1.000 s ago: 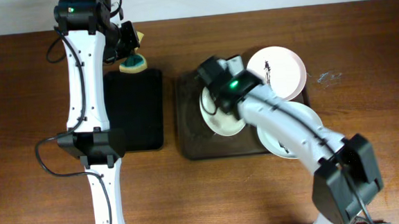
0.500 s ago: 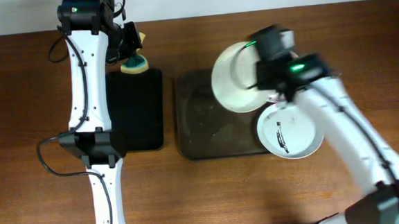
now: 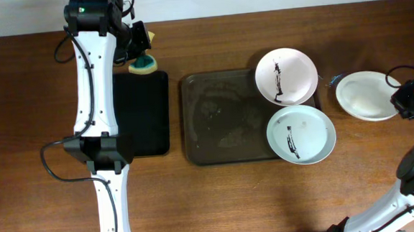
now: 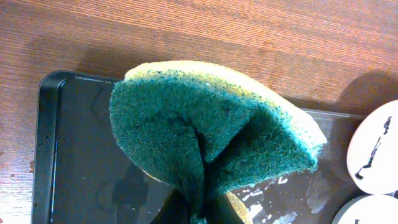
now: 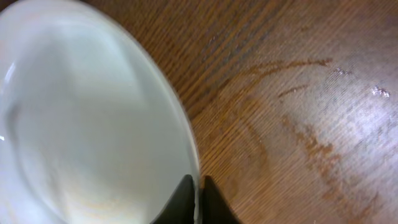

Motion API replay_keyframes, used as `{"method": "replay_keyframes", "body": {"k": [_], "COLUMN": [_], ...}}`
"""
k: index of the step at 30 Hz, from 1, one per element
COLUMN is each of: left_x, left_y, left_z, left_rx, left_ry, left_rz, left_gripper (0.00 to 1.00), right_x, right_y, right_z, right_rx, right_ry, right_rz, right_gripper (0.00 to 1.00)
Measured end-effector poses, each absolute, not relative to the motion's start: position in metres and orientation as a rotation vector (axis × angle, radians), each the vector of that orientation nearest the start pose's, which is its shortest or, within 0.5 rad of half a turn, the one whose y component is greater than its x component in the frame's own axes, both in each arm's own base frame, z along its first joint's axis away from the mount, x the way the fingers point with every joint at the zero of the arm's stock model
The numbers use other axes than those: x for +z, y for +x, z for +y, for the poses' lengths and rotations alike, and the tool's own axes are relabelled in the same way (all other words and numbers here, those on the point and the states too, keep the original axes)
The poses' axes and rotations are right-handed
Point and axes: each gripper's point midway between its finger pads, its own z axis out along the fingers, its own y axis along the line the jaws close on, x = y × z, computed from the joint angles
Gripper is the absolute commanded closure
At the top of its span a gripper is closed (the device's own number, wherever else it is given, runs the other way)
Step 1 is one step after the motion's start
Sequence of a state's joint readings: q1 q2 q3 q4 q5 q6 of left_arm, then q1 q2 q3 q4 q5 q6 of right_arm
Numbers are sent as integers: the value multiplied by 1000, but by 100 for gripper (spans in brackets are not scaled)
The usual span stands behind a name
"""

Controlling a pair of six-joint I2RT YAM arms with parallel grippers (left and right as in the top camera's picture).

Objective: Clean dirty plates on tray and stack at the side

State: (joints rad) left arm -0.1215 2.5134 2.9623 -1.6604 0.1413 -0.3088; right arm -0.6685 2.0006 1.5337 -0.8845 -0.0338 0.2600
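Observation:
Two white plates with black streaks lie at the right end of the dark tray: one at the back, one at the front. A third, plain white plate is held over the table right of the tray. My right gripper is shut on its right rim; in the right wrist view the fingers pinch the plate. My left gripper is shut on a green-and-yellow sponge, held above the back edge of the black tray. The sponge fills the left wrist view.
A narrower black tray lies left of the dark tray, also in the left wrist view. A wet patch marks the table between the tray and the clean plate. A black cable runs at the left edge.
My right arm has swung from over the tray to the far right, carrying the wiped plate off the tray and down towards the table. The left arm and sponge have stayed still.

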Motion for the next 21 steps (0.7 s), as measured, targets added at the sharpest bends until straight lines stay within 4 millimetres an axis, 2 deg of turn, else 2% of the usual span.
{"method": "replay_keyframes", "body": {"k": [1,2,4,5,6,8,9,10,11,12,13,15,17,18,21], "left_x": [201,201,201,201,200,201,200,200,200,200,200,200,200,200,200], "left_y": [508,508,508,508,507,508,507,508,508,508,508,508,508,508,508], "left_z": [-86,-86,-86,-86,-86,-86,-86,-86,-85,-84,-83,-82,-82,-82,-82], "left_rx": [-303,-303,-303,-303,-303,-303,-303,-299,-292,-281,-276,-271,-267,-266,-266], "left_ry": [-226,-226,-226,-226,-226,-226,-226,-227,-228,-230,-231,-232,-233,-233,-233], "left_rz": [2796,2796,2796,2796,2796,2795,2796,2796,2795,2794,2795,2794,2793,2794,2793], "left_gripper": [100,100,100,100,100,100,100,100,100,100,100,100,100,100,100], "right_x": [56,56,56,61,75,100,107,106,104,91,81,61,52,47,37], "right_y": [340,340,331,329,333,322,326,333,334,332,326,313,311,310,307], "right_z": [-261,-261,-247,-238,-226,-186,-164,-141,-132,-102,-90,-81,-88,-92,-87], "right_rx": [-16,-12,50,109,195,302,322,337,344,358,326,228,139,106,132], "right_ry": [1301,1305,1300,1288,1220,1109,1002,890,850,731,669,595,577,556,480], "right_rz": [2616,2619,2686,2716,2724,2824,2871,2914,2936,3019,3074,3156,3160,3160,3174], "right_gripper": [51,50,50,50,50,50,50,50,50,50,50,51,57,64,71]}}
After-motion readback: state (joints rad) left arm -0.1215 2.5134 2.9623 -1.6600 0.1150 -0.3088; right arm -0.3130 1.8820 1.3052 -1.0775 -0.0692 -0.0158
